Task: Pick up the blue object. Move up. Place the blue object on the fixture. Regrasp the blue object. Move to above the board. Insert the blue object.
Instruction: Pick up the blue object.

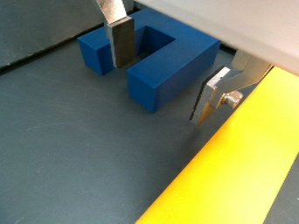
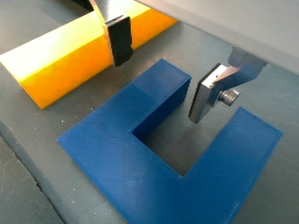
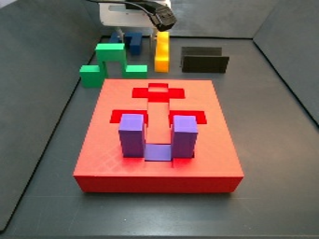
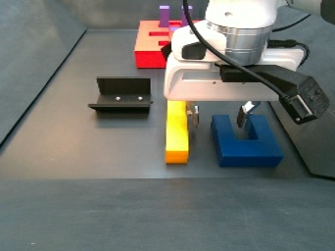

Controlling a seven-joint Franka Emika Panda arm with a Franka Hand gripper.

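The blue object [image 1: 163, 66] is a dark blue U-shaped block lying flat on the grey floor; it also shows in a wrist view [image 2: 140, 157] and in a side view [image 4: 246, 143]. My gripper [image 1: 163, 70] is low over it and open. It straddles one prong: one finger [image 1: 117, 39] stands in the U's slot, the other finger [image 1: 214, 94] outside it next to the yellow bar. Small gaps show on both sides of the prong [image 2: 158, 87]. The black fixture [image 4: 121, 96] stands apart to one side. The red board [image 3: 156, 131] lies farther off.
A long yellow bar [image 4: 177, 132] lies close beside the blue object, right by one finger. A purple U-shaped block [image 3: 152, 135] sits in the board's recess. A green block [image 3: 95, 75] lies near the board's far corner. Dark walls enclose the floor.
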